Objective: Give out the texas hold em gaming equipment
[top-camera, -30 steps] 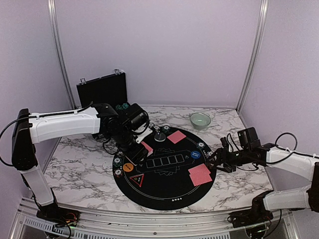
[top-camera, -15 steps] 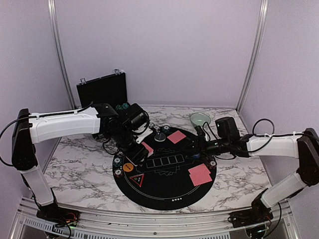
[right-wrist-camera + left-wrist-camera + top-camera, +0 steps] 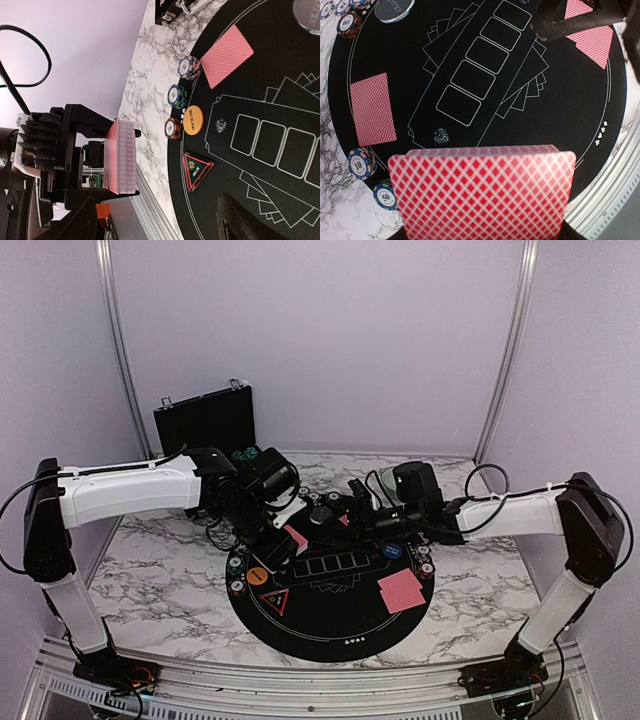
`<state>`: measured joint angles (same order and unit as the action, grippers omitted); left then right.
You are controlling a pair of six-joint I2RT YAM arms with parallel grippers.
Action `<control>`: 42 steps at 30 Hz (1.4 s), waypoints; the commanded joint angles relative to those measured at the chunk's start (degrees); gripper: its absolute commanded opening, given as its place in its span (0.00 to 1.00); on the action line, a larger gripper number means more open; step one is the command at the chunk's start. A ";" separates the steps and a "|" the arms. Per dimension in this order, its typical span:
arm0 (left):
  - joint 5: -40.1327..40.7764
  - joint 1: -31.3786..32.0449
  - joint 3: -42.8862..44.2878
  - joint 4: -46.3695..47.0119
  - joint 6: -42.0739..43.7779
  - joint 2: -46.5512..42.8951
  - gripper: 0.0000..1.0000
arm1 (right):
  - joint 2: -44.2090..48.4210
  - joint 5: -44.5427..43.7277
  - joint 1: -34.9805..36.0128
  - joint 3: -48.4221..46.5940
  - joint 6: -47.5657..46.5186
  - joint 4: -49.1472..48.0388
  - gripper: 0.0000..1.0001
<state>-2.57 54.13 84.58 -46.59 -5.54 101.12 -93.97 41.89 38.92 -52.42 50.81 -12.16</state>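
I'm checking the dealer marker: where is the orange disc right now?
Top view: the orange disc lies near the left edge of the black mat, beside a chip stack, just behind the red triangle.

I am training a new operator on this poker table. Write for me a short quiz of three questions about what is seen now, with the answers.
1. True or false: the left gripper is shut on a deck of cards.
2. How many outlined card boxes lie in a row on the black mat? A) three B) five C) seven
3. What colour is the round disc nearest the triangle marker?
Key: 1 true; 2 B; 3 orange.
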 commanded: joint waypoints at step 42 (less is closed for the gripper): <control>0.72 0.10 -0.06 0.71 -0.52 -3.96 0.50 | -13.97 2.74 6.20 -11.50 3.63 -5.13 0.75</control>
<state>-2.28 54.08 84.58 -46.61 -6.26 100.20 -107.50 44.93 44.95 -62.35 55.27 -17.78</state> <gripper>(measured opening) 0.654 0.757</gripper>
